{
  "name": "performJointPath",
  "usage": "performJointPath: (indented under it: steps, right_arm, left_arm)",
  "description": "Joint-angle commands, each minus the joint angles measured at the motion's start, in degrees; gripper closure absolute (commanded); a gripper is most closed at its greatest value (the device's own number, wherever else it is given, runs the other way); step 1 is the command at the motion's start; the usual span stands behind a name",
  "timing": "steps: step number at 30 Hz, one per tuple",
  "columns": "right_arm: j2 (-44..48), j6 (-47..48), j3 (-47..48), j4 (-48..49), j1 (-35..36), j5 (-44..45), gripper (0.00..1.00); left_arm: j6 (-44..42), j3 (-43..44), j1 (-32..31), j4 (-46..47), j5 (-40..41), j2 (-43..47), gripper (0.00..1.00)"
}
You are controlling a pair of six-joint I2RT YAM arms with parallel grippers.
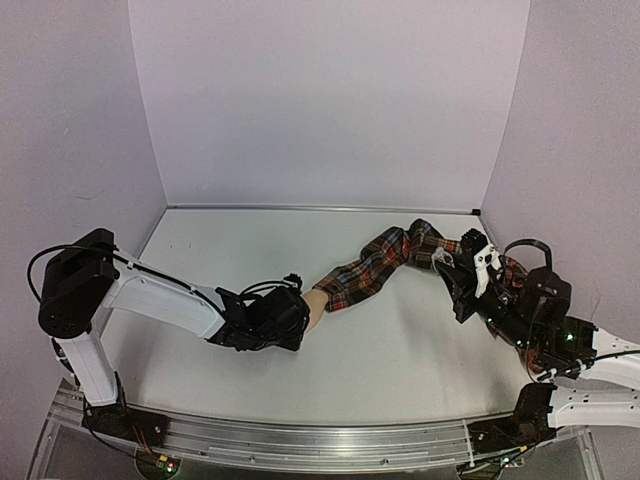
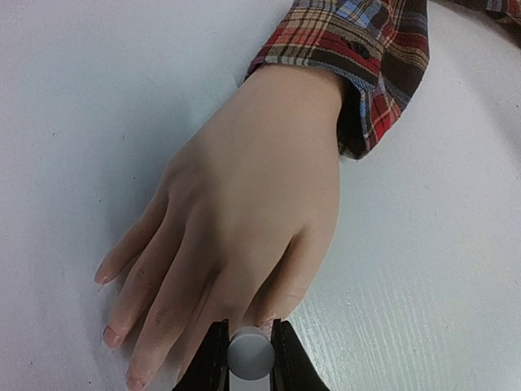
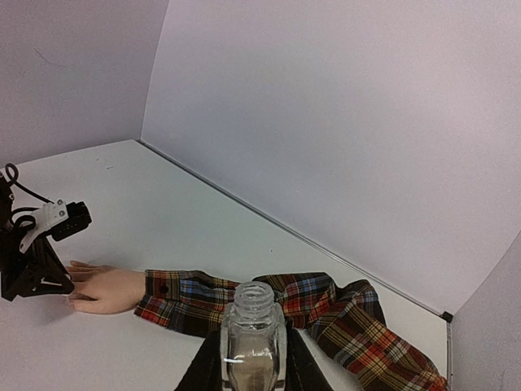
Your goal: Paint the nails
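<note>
**Both grippers clenched: one at the fingers, one on the bottle**

Along the near edge runs a ribbed aluminium rail [image 1: 320,440] that carries both arm bases. Beyond it the white tabletop [image 1: 400,360] lies bare between the two arms, the widest open room in the scene.

At centre left, the left gripper [image 2: 249,334] is clenched on a small round grey-white cap [image 2: 250,353], seen end on. It sits low over the fingertips of the pale flesh-coloured mannequin hand [image 2: 252,204], which rests palm down on the tabletop. The small nails [image 2: 108,334] of the outer fingers show bare, pointing towards the near left. The gripper hides the forefinger's tip, so contact there cannot be told.

From the wrist a red plaid shirt sleeve [image 1: 380,265] snakes away to the far right. The right gripper [image 3: 253,350] hangs beside its far end, grasping a small clear glass bottle [image 3: 253,318], upright and with its neck uncapped.

Pale lilac walls [image 1: 330,100] close the tabletop at the back and on both sides. The right arm stands near the right wall, and bare tabletop stretches behind the sleeve.
</note>
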State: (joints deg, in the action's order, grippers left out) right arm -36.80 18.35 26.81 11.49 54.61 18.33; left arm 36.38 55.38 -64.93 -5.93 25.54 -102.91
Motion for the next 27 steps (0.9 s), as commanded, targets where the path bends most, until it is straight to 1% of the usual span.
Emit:
performJointPath:
  steps: [1,10,21,27]
  right_arm:
    - [0.88,-0.59,0.35,1.52,-0.88,-0.49,1.0]
    - [1.07,-0.58,0.26,1.52,-0.86,-0.38,1.0]
    - [0.9,-0.58,0.38,1.52,-0.94,-0.46,1.0]
    - [0.91,-0.62,0.35,1.52,-0.93,-0.51,1.0]
  left_arm:
    - [1.0,-0.68,0.05,0.48,0.16,2.94,1.0]
    - [1.7,-1.29,-0.03,-0.1,0.08,3.07,1.0]
    - [1.33,-0.02,-1.24,-1.86,0.38,7.12,1.0]
    - [-0.38,2.17,-1.23,-0.71,0.12,5.38,1.0]
